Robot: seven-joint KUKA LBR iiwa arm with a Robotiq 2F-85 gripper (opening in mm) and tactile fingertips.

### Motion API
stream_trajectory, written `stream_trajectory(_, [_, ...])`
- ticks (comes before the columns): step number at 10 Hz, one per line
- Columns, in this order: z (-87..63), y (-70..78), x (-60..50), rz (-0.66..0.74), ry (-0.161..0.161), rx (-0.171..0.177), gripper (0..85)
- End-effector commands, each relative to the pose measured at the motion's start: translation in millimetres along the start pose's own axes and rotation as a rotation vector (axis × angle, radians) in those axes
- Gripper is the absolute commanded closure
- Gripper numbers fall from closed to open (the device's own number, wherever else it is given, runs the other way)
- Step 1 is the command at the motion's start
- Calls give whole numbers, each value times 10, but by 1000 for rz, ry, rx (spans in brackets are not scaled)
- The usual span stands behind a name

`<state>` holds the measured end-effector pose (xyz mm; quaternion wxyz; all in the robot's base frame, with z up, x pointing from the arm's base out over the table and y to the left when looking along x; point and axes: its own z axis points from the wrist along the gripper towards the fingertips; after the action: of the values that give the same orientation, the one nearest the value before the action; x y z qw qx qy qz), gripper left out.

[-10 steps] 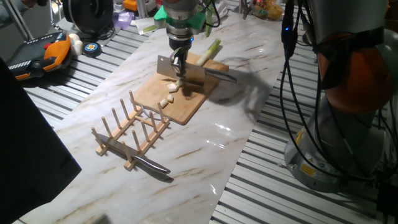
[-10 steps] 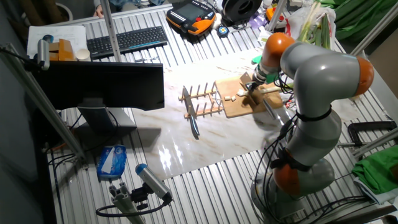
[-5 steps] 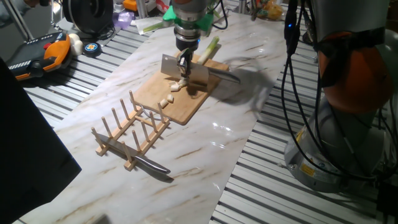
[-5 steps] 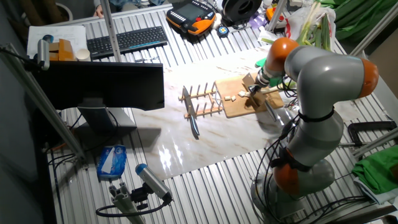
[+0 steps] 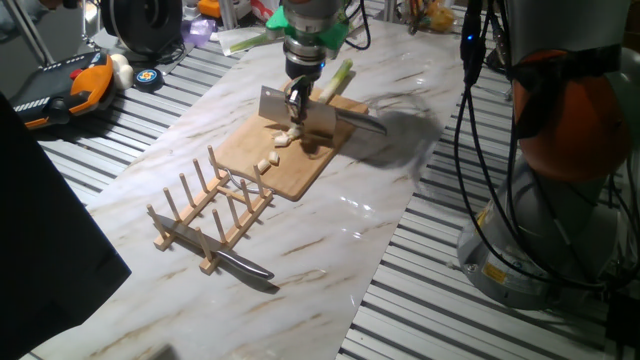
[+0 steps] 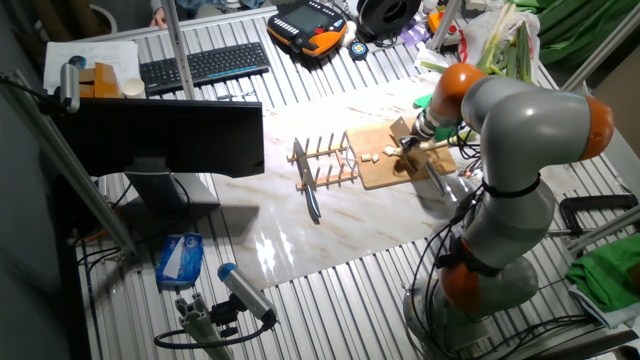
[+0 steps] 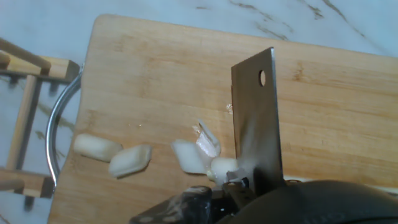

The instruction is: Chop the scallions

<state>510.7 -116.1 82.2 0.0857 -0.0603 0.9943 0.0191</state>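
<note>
In one fixed view, upper centre, the gripper [image 5: 296, 97] is clamped on the cleaver [image 5: 292, 109] above the board [image 5: 285, 160]; the scallions [image 5: 334, 80] lie across the board's far edge. In the other fixed view these sit right of centre, beside the rack [image 6: 322, 165]. In the hand view the blade stands at centre-right, white chunks [image 7: 129, 159] at lower left.

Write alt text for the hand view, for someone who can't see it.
A cleaver seen from just above, its steel blade standing over a wooden board on a marble table. Four whitish scallion chunks lie in a row on the board left of the blade. A wooden rack shows at the left edge.
</note>
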Motion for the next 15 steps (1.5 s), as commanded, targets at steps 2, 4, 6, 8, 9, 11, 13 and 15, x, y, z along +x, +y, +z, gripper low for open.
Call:
stream_trajectory(2, [-37, -4, 41, 0, 9, 1, 627])
stream_trajectory(4, [-22, -32, 113, -4, 12, -4, 637])
stream_trajectory(6, [16, -49, 179, -8, 4, -4, 637])
stream_trajectory(8, [31, -64, 226, -20, 11, -10, 663])
stream_trajectory(9, [28, -68, 227, -35, 35, -7, 763])
stream_trajectory(11, [32, -60, 228, -41, 65, -1, 843])
stream_trajectory(13, [41, -42, 223, -40, 76, 4, 843])
stream_trajectory(15, [30, -32, 204, -33, 82, 0, 843])
